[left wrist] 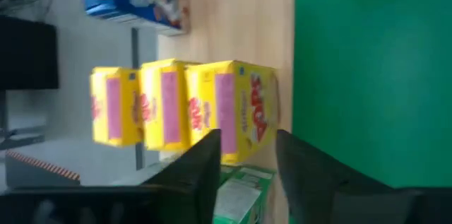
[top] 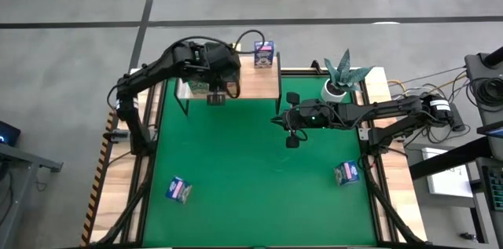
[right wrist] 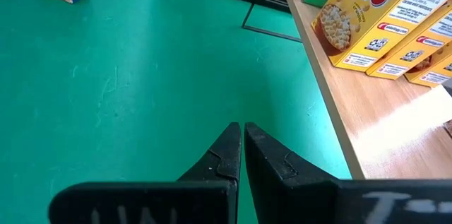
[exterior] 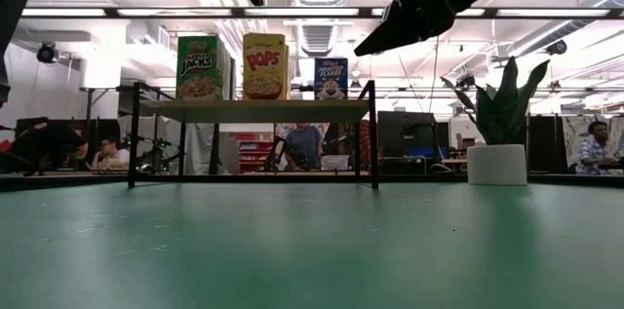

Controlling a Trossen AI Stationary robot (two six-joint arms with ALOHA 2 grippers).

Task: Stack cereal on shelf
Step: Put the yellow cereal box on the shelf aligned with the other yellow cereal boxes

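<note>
Three yellow boxes (left wrist: 187,107) at shelf (top: 263,86) edge | left hand (left wrist: 247,171) over them

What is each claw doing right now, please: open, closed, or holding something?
Left claw: open above the shelf, near the front yellow cereal box, not gripping it.
Right claw: closed, empty, above the green mat.

1. Two dark, near-black jointed arms, slim links between bulkier rounded joints.
2. Left claw (left wrist: 244,164): two flat matte-black fingers (left wrist: 201,171) with squared tips.
3. Right claw (right wrist: 242,133): two black wedge-shaped fingers tapering to points, faint pale lettering on the housing.
4. Silver-grey collar near the right arm's base; loose black cables trailing beside both arms.
</note>
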